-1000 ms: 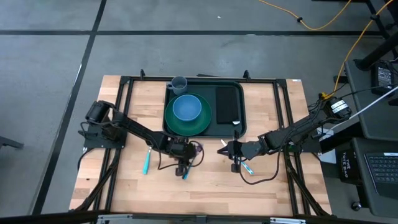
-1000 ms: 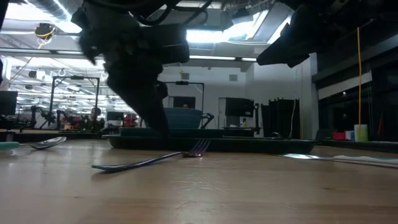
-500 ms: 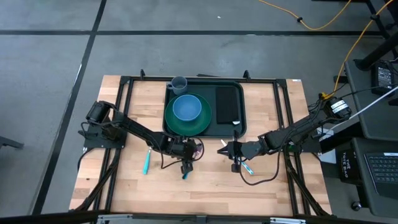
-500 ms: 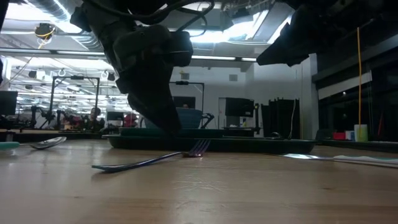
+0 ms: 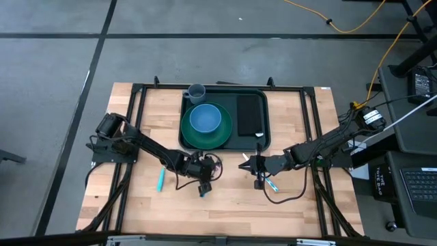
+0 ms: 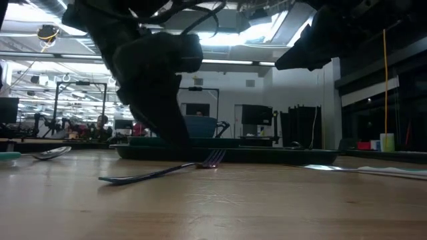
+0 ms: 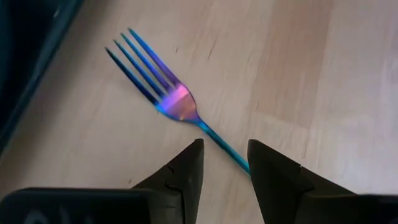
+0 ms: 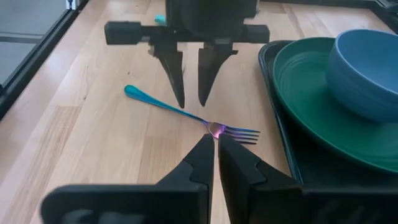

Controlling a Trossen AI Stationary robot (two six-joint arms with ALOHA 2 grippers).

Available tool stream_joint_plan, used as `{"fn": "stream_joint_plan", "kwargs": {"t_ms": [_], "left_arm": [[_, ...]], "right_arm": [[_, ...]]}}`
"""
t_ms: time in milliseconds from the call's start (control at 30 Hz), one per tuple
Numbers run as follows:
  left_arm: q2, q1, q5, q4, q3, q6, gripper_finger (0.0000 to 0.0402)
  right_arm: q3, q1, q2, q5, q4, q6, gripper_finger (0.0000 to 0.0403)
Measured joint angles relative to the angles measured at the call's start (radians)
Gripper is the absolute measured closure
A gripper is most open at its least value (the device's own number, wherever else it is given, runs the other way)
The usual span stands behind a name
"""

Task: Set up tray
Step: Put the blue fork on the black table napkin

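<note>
An iridescent fork (image 7: pixel 177 102) lies flat on the wooden table just near of the dark green tray (image 5: pixel 268 116), its tines toward the tray. My left gripper (image 7: pixel 224 146) points down over the fork's handle (image 8: pixel 163 102). It is open, with one finger on each side of the handle, and I cannot see that it touches. My right gripper (image 8: pixel 216 140) hovers shut to the fork's right (image 5: pixel 244 164), holding nothing. The tray holds a green plate (image 5: pixel 220 134), a blue bowl (image 5: pixel 205 118) and a flat black rectangle (image 5: pixel 250 115).
A grey cup (image 5: pixel 196 91) stands at the tray's far left corner. A teal-handled spoon (image 5: pixel 161 179) lies left of the fork, and another utensil (image 5: pixel 271 184) lies by my right gripper. Black rails frame the table. Bare wood runs along the near edge.
My left gripper has turned a little and come down slightly, and stays open. The fork has not moved.
</note>
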Motion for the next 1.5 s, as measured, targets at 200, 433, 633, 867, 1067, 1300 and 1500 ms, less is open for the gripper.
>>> {"fn": "stream_joint_plan", "kwargs": {"t_ms": [200,433,633,867,1067,1300,1500], "left_arm": [[0.06,-0.004,0.024,0.047,0.0,-0.002,0.0281],[0.071,-0.003,0.046,0.047,0.002,-0.026,0.0281],[0.069,-0.004,0.043,-0.016,0.005,-0.052,0.0282],[0.067,-0.005,0.05,-0.094,0.006,-0.007,0.031],[0.068,-0.011,0.049,-0.097,0.005,0.085,0.0351],[0.068,-0.012,0.051,-0.099,0.003,0.121,0.0394],[0.066,-0.012,0.051,-0.098,0.002,0.164,0.0394]], "right_arm": [[0.0,0.0,0.0,0.0,0.005,0.001,0.0374],[0.0,0.0,0.0,0.0,0.007,0.001,0.0374],[0.0,0.0,0.0,0.0,0.007,0.001,0.0374],[0.0,0.0,0.0,0.0,0.007,0.001,0.0374],[0.0,0.0,0.0,0.0,0.006,0.001,0.0374],[0.0,0.0,0.0,0.0,0.006,0.0,0.0374],[0.0,0.0,0.0,0.0,0.006,-0.002,0.0374]]}}
